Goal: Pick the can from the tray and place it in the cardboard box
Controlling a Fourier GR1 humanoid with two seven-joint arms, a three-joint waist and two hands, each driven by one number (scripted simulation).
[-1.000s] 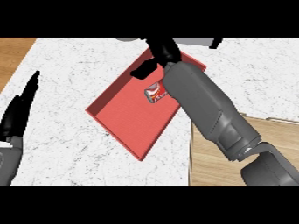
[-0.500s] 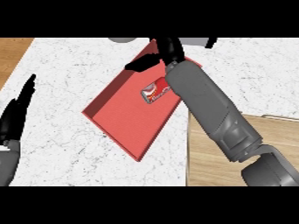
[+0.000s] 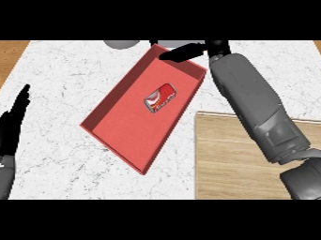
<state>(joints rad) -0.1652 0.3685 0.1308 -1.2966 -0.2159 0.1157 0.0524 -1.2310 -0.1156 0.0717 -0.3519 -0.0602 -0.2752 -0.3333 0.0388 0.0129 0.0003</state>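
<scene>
The small red-and-white can [image 3: 160,98] lies on its side in the flat red rectangular tray [image 3: 125,129] on the white marble worktop [image 3: 73,70], outside the cardboard box [image 3: 236,154], with the right hand [image 3: 191,50] released beyond the tray's far end and the left hand [image 3: 9,125] resting open, so pick and place remain.

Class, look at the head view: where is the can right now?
The can lies on its side in the red tray, in its upper half near the view's centre, left of the right forearm and below the right hand.
</scene>
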